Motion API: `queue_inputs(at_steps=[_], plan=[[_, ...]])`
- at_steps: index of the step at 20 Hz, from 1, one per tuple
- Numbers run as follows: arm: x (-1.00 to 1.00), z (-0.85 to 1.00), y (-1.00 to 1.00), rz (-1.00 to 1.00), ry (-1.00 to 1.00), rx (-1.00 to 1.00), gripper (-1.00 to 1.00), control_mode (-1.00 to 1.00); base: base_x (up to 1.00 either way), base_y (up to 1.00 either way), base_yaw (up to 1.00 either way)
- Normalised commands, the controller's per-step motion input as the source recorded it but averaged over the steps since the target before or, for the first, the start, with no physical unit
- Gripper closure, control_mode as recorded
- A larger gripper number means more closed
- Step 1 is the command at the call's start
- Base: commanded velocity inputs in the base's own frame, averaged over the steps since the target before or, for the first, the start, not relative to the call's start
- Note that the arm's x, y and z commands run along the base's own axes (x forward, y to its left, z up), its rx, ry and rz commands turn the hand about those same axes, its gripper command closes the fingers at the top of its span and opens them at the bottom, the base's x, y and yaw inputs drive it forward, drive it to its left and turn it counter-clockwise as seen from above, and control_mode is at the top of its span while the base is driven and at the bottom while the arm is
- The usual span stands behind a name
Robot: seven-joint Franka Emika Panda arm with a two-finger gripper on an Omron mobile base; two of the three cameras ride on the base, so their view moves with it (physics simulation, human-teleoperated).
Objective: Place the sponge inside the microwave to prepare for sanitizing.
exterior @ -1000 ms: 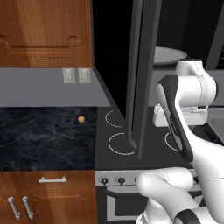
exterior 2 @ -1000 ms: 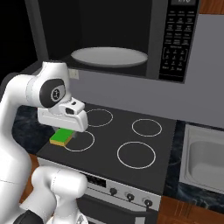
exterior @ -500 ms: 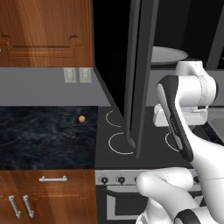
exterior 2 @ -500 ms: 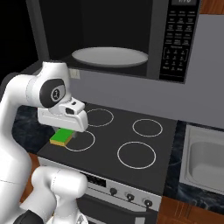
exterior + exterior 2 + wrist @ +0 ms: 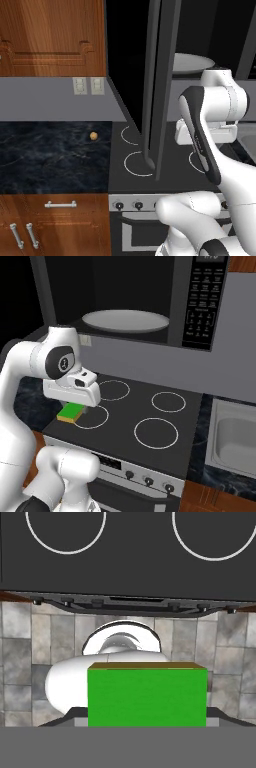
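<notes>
White arm bent low, hand over green sponge above stove

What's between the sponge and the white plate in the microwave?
In the right base view, the robot's white hand sits just above the sponge; past it is bare grey wall up to the open microwave and its plate.

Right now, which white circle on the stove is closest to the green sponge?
The front-left burner ring: the sponge hangs at its left edge, under the pincer.

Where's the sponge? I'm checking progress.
In the right base view, the sponge sits under the gripper, above the stove's front-left burner ring.
</notes>
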Motion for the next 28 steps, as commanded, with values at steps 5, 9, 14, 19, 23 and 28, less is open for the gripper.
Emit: queue_inputs(at_steps=[5,9,14,19,23,28], plan=[[0.0,0.0,0.0,0.0,0.0,0.0,1.0,1.0,0.0,0.0,0.0],[0.0,0.0,-0.01,0.0,0.0,0.0,1.0,-1.0,0.0,0.0,0.0],[0.0,0.22,-0.01,0.0,-0.07,-0.01,1.0,-1.0,0.0,0.0,0.0],[0.0,0.42,0.0,0.06,-0.2,-0.05,1.0,-1.0,0.0,0.0,0.0],[-0.11,0.61,0.0,0.01,-0.16,-0.13,1.0,-1.0,0.0,0.0,0.0],[-0.16,0.65,-0.06,0.0,-0.14,-0.08,1.0,-1.0,0.0,0.0,0.0]])
